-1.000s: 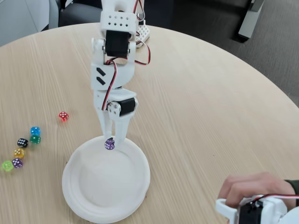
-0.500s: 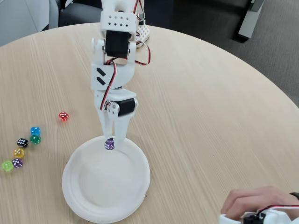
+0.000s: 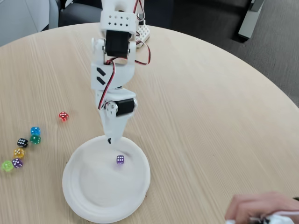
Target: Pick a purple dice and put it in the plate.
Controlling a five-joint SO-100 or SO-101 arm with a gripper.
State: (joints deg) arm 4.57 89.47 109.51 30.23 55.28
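Gripper [image 3: 111,138] points down over the far rim of the plate [image 3: 79,196], fingers look closed together, nothing between them. Purple dice [image 3: 120,159] lies loose inside the plate, just below and slightly right of the fingertips, not touching them. Well left of the gripper: red die [image 3: 63,116], then a cluster of blue [image 3: 35,130], green [image 3: 35,139], black [image 3: 22,142], yellow [image 3: 18,152], lime [image 3: 7,165] and a second purple die [image 3: 17,162]. A hand [image 3: 261,205] sits at the bottom right corner. Round light-wood table [image 3: 210,116], dark floor beyond it.
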